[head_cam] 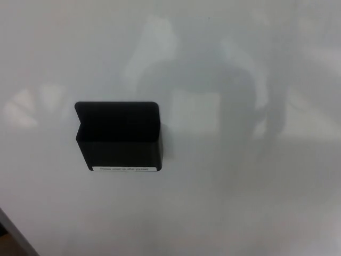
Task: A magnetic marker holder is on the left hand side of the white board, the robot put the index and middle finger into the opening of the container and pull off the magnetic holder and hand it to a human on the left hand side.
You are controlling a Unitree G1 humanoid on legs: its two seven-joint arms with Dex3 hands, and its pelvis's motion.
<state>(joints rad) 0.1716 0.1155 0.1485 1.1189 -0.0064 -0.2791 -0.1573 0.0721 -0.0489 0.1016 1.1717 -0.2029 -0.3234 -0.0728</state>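
Here, in the head view, a glossy white board [240,202] is filling nearly the whole picture. A black, box-shaped magnetic marker holder [118,137] is sitting flat against it, left of centre, its opening facing up. A narrow white label strip [124,169] with tiny unreadable print is running along its bottom edge. Neither robot hand is showing, so the state of the fingers cannot be told. Soft grey reflections are lying across the board's upper right.

Left hand: was not in view.
Right hand: was not in view.
Grey reflection [234,101] on the whiteboard [266,213]: was dim, soft-edged, too blurred to tell any body colours or markings.
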